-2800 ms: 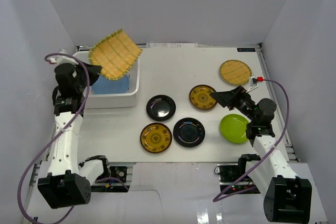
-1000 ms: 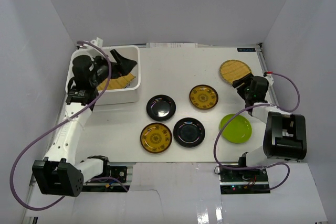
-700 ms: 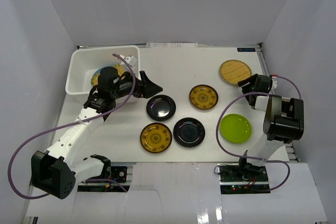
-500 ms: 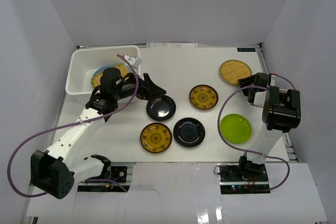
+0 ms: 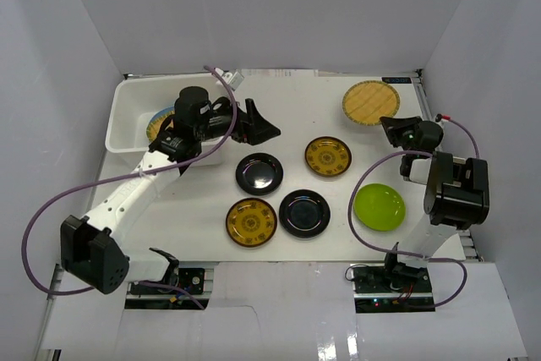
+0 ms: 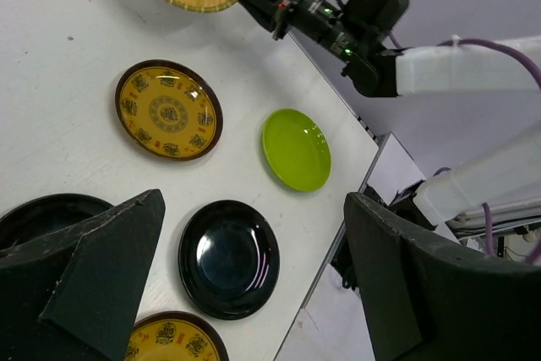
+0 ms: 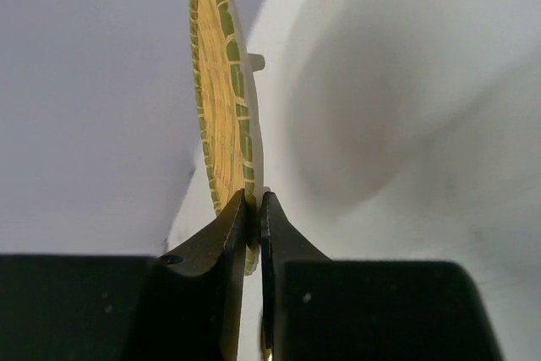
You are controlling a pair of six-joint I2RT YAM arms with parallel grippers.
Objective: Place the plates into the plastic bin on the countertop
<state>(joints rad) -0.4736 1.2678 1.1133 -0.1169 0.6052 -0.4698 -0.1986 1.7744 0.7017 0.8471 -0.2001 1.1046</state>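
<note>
Five plates lie flat and apart on the countertop (image 5: 283, 95): two glossy black plates (image 5: 259, 173) (image 5: 304, 213), two gold-patterned plates (image 5: 327, 156) (image 5: 251, 221) and a lime green plate (image 5: 379, 206) at the lower right. The gold ornament on the patterned pair cannot be read as writing.

The plastic bin (image 5: 125, 120) sits at the upper left of the top view. Inside it, a tan woven tray (image 5: 157, 128) lies on a light blue plate (image 5: 162, 113), both mostly hidden by the left arm.

The left gripper (image 5: 262, 127) hangs just right of the bin, with its fingers (image 6: 101, 268) spread wide and nothing between them.

At the upper right, the right gripper (image 7: 254, 209) is pinched on the rim of the round woven tray (image 7: 224, 99), which is lifted roughly flat.

A dark label (image 5: 397, 80) sits at the table's far right corner, its print too small to read.
</note>
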